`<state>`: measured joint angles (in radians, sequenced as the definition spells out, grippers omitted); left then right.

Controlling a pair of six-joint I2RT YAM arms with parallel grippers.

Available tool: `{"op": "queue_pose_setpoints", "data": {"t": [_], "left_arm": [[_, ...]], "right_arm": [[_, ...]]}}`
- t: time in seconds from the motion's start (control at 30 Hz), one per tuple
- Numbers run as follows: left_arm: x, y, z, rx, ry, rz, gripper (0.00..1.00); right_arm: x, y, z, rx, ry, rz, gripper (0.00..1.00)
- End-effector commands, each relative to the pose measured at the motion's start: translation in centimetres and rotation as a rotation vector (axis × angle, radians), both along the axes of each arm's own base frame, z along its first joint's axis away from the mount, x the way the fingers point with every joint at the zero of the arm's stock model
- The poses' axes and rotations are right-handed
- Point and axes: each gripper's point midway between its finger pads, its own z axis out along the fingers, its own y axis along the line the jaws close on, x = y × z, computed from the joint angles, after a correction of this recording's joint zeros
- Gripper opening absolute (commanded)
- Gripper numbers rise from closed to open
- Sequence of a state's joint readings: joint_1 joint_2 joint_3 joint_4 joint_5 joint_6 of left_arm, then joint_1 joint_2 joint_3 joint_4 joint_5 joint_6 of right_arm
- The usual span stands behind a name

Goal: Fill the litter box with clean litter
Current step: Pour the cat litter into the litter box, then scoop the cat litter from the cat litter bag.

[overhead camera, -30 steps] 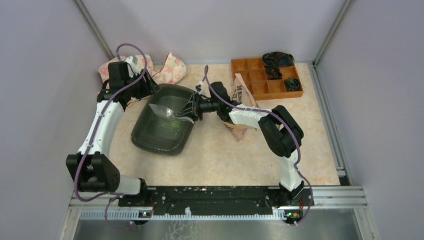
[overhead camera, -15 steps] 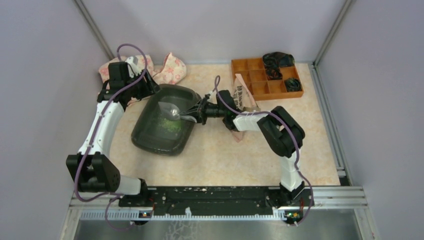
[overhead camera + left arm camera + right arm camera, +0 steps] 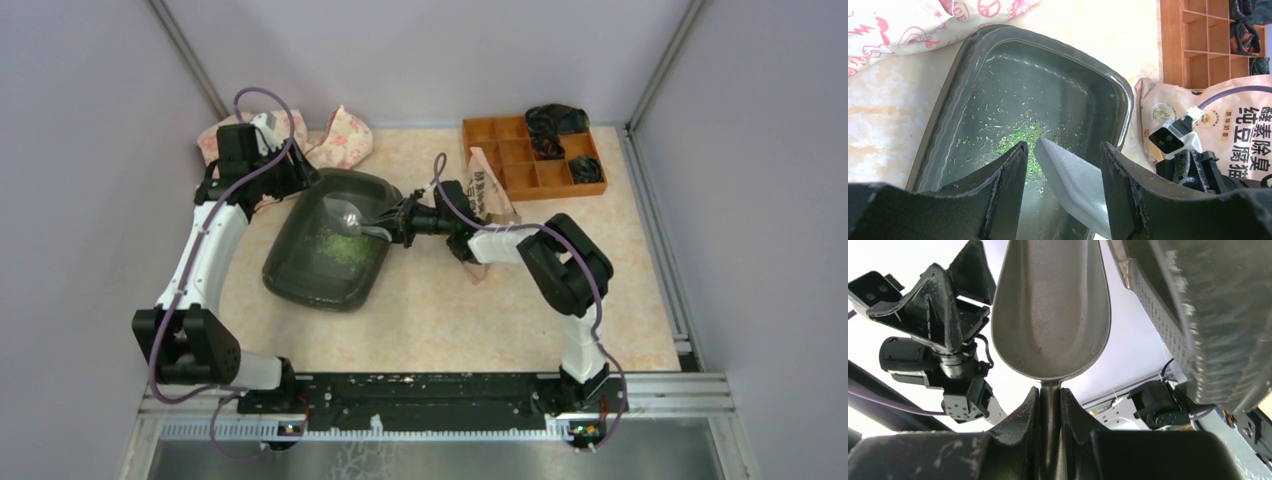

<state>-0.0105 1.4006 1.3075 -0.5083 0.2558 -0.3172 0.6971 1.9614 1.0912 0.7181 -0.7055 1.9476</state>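
Bag (image 3: pixel 1248 125): large Chinese characters, roughly "纯豆腐" and "酵素除臭"; the smaller print is too small to read.
Cloth (image 3: pixel 908 25): pink peace sign, lightning bolts, stars; no words.

High overview; left wrist down into litter box (image 3: pixel 945 105), right up the scoop (image 3: pixel 1050 305).

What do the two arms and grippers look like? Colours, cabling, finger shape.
The left arm and right arm: white link shells between bulky black joint housings, a purple cable looped along each. The left gripper and right gripper: matte black, two thick tapered fingers, lightly scuffed. No legible markings.
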Motion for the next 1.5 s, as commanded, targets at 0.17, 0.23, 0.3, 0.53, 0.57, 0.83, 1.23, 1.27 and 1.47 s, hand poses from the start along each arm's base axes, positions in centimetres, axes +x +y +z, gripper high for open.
{"op": "queue_pose_setpoints", "data": {"t": [0.17,0.23,0.3,0.53,0.57,0.83,1.23,1.27,1.47], "left_arm": [[0.4,0.1,1.8,0.008,-0.048,-0.007,0.61],[0.4,0.1,1.9,0.008,-0.050,-0.011,0.61],[0.4,0.1,2.0,0.010,-0.054,-0.011,0.61],[0.7,-0.1,1.9,-0.001,-0.053,-0.020,0.61],[0.7,-0.2,1.9,-0.003,-0.051,-0.024,0.61],[0.7,-1.6,3.3,-0.047,-0.061,-0.093,0.61],[2.0,-17.3,-0.1,-0.024,0.001,-0.362,0.60],[2.2,-18.2,-0.5,-0.023,0.008,-0.377,0.60],[3.0,-21.6,-1.4,-0.021,0.015,-0.434,0.60]], "right_arm": [[0.0,1.2,8.9,0.064,-0.382,0.099,0.00],[-0.2,1.3,9.0,0.018,-0.451,0.132,0.00],[-0.6,1.2,9.6,-0.020,-0.540,0.177,0.00],[0.3,-1.6,6.9,-0.456,-0.793,0.278,0.00],[0.6,-2.1,6.6,-0.520,-0.831,0.285,0.00],[-0.6,-8.5,9.1,-0.887,-1.107,0.282,0.00],[-8.1,-24.7,12.4,-1.232,-1.009,0.142,0.00],[-8.7,-25.3,12.6,-1.230,-0.999,0.119,0.00],[-12.0,-28.3,11.5,-1.269,-0.899,0.126,0.00]]}}
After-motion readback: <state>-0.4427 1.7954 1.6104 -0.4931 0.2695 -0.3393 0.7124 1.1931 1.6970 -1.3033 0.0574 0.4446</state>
